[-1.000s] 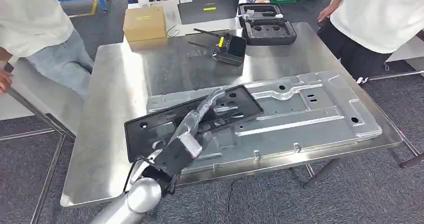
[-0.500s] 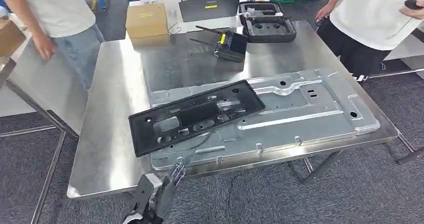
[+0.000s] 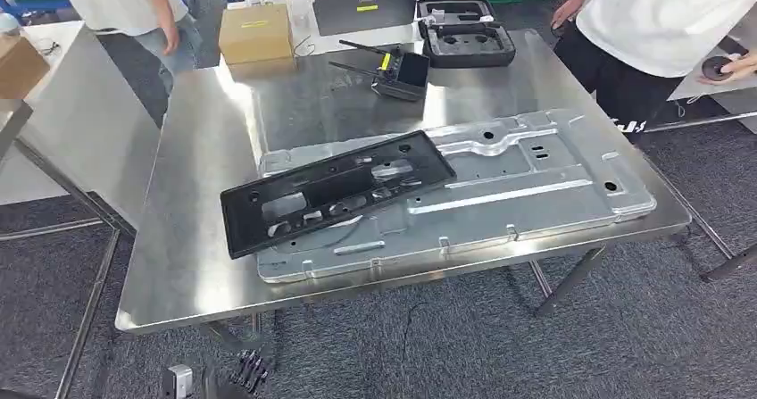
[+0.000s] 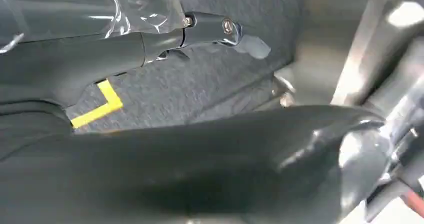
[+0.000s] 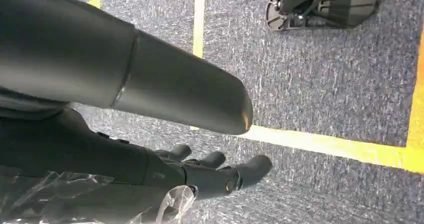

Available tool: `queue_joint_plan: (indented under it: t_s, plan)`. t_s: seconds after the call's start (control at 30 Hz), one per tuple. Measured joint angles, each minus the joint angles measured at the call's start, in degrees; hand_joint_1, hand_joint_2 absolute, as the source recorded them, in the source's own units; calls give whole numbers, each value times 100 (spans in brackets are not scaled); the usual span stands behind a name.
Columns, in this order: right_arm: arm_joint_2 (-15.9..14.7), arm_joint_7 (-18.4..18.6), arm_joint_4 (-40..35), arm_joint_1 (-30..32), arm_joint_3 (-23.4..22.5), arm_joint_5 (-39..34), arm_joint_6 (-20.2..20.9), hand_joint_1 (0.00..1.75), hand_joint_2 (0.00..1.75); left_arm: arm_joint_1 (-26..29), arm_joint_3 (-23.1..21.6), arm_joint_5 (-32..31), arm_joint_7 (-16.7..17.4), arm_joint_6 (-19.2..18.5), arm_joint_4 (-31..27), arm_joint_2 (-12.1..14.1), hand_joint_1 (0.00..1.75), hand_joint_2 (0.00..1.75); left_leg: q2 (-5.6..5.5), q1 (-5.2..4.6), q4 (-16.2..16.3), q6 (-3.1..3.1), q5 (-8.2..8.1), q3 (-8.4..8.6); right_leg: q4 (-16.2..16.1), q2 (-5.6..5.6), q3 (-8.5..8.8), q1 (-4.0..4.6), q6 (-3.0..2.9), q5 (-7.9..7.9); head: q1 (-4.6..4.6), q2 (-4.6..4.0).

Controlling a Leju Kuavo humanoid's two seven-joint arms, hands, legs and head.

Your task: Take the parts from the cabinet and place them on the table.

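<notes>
The flat black perforated plastic frame (image 3: 335, 188) already lies across the stamped grey sheet-metal panel (image 3: 500, 194), let go; left hand (image 4: 150, 46) and right hand (image 5: 210, 174) are hanging empty, fingers apart.

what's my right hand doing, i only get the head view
Observer: In the right wrist view the right hand hangs over blue-grey carpet, fingers straight and holding nothing.
Operator: and the left one, got anything in it
Observer: No. The left wrist view shows the left hand with its fingers stretched out, holding nothing.
Operator: any markings on the floor by me
Observer: Yes, a yellow line runs across the carpet below the right hand.
</notes>
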Motion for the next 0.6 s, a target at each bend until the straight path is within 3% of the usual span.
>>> queue_joint_plan:
  t_s: [0.03, 0.07, 0.1, 0.13, 0.17, 0.2, 0.27, 0.3, 0.33, 0.37, 0.4, 0.43, 0.47, 0.5, 0.57, 0.6]
  plan:
    - [-13, 11, 0, -6, 0, 7, 0, 0, 0, -27, 2, 11, 100, 22, 330, -2, 0, 0, 3, -1, 273, -44, -326, -95, 0, -6, -62, 1, -36, 51, -15, -2]
    - [-15, 24, 0, -10, -2, 9, -2, 0, 0, -55, 0, 44, 197, -27, 590, -13, 0, 0, 4, 18, 714, -81, -690, -229, 2, -16, -136, 8, -85, 102, -15, 0]
    - [-15, 22, 0, -12, -2, 13, 0, 0, 0, -56, 0, 116, 273, -137, 896, -31, 0, 0, 3, 31, 1195, -104, -992, -354, 4, -16, -218, 20, -94, 163, -17, 0]
    - [-13, 20, 0, -13, -2, 22, 0, 0, 0, -52, 0, 184, 304, -250, 1091, -46, 0, 0, 3, 32, 1576, -113, -1165, -436, 7, -15, -300, 31, -101, 220, -20, 0]
    - [-15, 15, 0, -12, -2, 33, 0, 0, 0, -51, 0, 260, 350, -392, 1298, -64, 0, 0, 3, 32, 1778, -112, -1179, -437, 11, -15, -381, 37, -102, 279, -22, 0]
    - [-13, 15, 0, -10, -2, 44, -2, 0, 0, -51, 0, 349, 389, -524, 1500, -103, 0, 0, 3, 30, 1737, -99, -1040, -323, 11, -14, -470, 44, -96, 342, -24, 0]
    - [-13, 15, 0, -10, -2, 61, -9, 0, 0, -78, 4, 463, 599, -542, 1912, -199, 0, 0, 3, 20, 990, -33, -624, 228, 11, -14, -629, 56, -73, 468, -24, 0]
    - [-9, 17, 0, -21, -2, 70, -11, 0, 0, -83, 4, 472, 792, -407, 2121, -264, 0, 0, 2, 3, 417, 21, -556, 622, 12, -10, -691, 58, -58, 533, -24, 0]
    - [11, 28, -4, -36, -2, 83, -20, 0, 0, -86, 2, 448, 1065, -204, 2272, -306, 0, 0, 1, -30, -119, 73, -641, 1024, 18, -8, -721, 60, -33, 576, -24, 0]
    - [15, 48, -4, -30, -2, 102, -24, 0, 0, -98, -2, 408, 1348, 34, 2378, -346, 0, 0, 2, -66, -517, 87, -707, 1191, 17, -13, -733, 68, 4, 621, -26, 0]
    - [15, 83, -4, -19, -2, 122, -26, 0, 0, -87, -9, 338, 1717, 373, 2509, -394, 0, 0, 1, -79, -414, 91, -631, 1117, -55, -16, -707, 53, 41, 701, -2, 0]
    - [18, 92, -4, -19, 0, 127, -26, 0, 0, -84, -26, 282, 1925, 602, 2641, -426, 0, 0, -1, -103, -430, 100, -604, 1102, -78, -21, -714, 37, 76, 769, -39, 0]
    - [15, 118, -2, -14, 2, 127, -33, 0, 0, -76, -41, 173, 2224, 928, 2733, -474, 0, 0, 3, -87, -465, 142, -521, 1011, -116, -14, -721, 51, 112, 849, -24, 0]
    - [15, 146, -2, -22, 2, 129, -42, 0, 0, -91, -81, -3, 2524, 1256, 2859, -534, 0, 0, 24, -31, -527, 195, -409, 976, -104, -19, -766, 31, 137, 752, -37, -2]
    - [18, 186, -2, -23, 4, 140, -50, 0, 0, -127, -208, -496, 3263, 1938, 3025, -609, 0, 0, 18, -39, -530, 296, -276, 838, 451, -14, -984, 33, 174, 48, -31, 0]
    - [31, 225, -2, -19, 9, 144, -50, 0, 0, -115, -346, -899, 3875, 2346, 3123, -654, 0, 0, 18, -40, -528, 295, -204, 754, 1011, -15, -1120, 26, 201, -351, -15, -2]
